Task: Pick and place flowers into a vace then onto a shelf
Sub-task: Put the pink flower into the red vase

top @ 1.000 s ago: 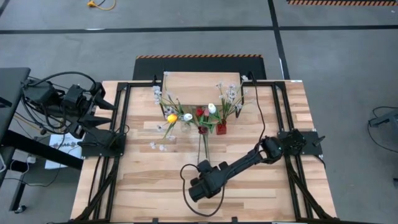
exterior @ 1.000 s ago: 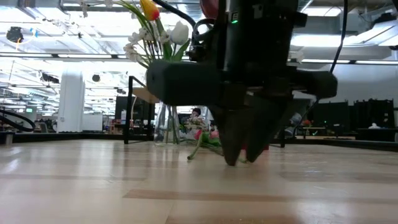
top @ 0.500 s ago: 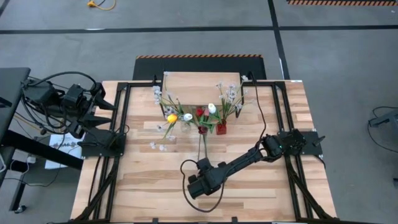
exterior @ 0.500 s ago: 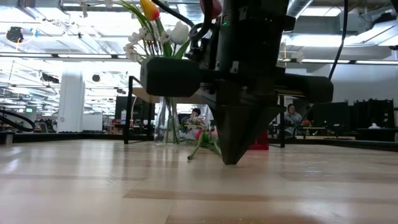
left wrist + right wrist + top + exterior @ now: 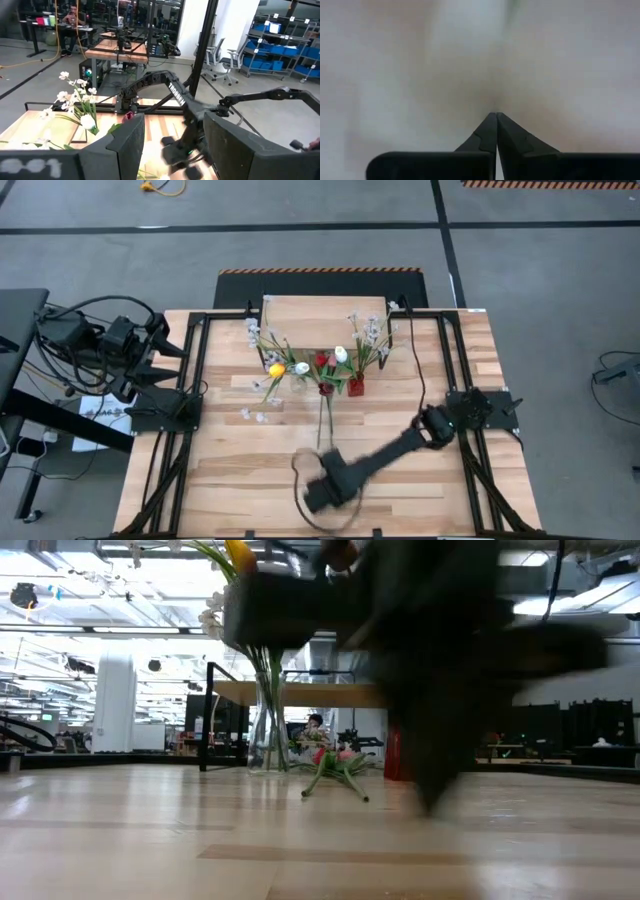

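A red-headed flower (image 5: pixel 321 418) lies flat on the table, its stem running toward the near edge; the low view shows it as the flower (image 5: pixel 335 770). My right gripper (image 5: pixel 328 476) is blurred just near of the stem's end, pointing down. It is shut, and the right wrist view shows my right gripper (image 5: pixel 496 114) with nothing between the fingers. A glass vase (image 5: pixel 265 735) holds yellow and white tulips, and a red vase (image 5: pixel 355 387) holds white sprays. Behind them stands the shelf (image 5: pixel 325 318). My left gripper (image 5: pixel 170 150) waits open off the table's left side.
Small white blossoms (image 5: pixel 257 414) reach out from the glass vase over the table, left of the stem. A black cable loops from the right arm (image 5: pixel 400 442) over the near table. Black frame rails (image 5: pixel 192 380) run along both sides. The low view shows people in the room behind.
My right gripper has shut at the stem's near end with nothing caught between its fingers. It has then swung quickly toward the table's near edge and slightly right, rising a little. The flower lies where it was.
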Available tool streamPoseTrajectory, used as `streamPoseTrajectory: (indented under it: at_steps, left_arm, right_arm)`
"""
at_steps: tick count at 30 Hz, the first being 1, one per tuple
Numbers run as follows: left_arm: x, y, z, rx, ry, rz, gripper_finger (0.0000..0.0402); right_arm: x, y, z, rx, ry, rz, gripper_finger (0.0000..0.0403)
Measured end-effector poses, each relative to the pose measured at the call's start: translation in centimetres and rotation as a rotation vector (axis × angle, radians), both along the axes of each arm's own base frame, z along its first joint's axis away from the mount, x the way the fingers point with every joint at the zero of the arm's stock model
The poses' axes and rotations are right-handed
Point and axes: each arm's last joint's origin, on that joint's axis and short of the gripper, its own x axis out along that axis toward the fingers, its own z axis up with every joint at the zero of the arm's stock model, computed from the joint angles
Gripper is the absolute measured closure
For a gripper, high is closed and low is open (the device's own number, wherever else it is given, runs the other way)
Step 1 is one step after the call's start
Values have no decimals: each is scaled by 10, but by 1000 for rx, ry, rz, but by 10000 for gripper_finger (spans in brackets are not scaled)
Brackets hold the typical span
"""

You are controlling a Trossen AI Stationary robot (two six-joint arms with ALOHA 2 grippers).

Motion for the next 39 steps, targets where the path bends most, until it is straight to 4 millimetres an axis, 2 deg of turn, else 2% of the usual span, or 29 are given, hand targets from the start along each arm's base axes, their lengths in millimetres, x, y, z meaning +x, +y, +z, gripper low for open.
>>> streamPoseTrajectory:
  at_steps: [4, 6, 10, 13, 15, 19, 26, 30, 33, 39]
  left_arm:
    - [0, -1, 0, 1, 3, -19, 209]
    - [0, -1, -1, 2, 5, -18, 209]
    - [0, -1, -2, 15, 13, -19, 209]
    - [0, -1, -1, 27, 11, -32, 209]
    - [0, -1, -1, 31, 10, -43, 209]
    - [0, -1, -1, 32, 9, -45, 209]
    - [0, -2, -1, 31, 10, -76, 209]
    - [-1, -3, -1, 27, 10, -113, 209]
    - [-1, -3, -1, 25, 11, -123, 209]
    - [-1, -3, -1, 18, 12, -123, 209]
  right_arm:
    - [-21, 38, 20, 79, 29, 32, 403]
    - [-29, 48, 27, 80, 26, 4, 403]
    - [-39, 64, 41, 71, -16, -73, 403]
    - [-41, 66, 52, 6, -108, -134, 403]
    - [-35, 56, 57, -55, -161, -187, 402]
    - [-23, 27, 62, -152, -138, -255, 380]
    - [7, -23, 62, -171, -74, -161, 298]
    - [19, -50, 54, -196, -35, -130, 273]
    - [19, -58, 43, -211, 15, -107, 271]
    - [25, -53, 25, -173, -40, -47, 289]
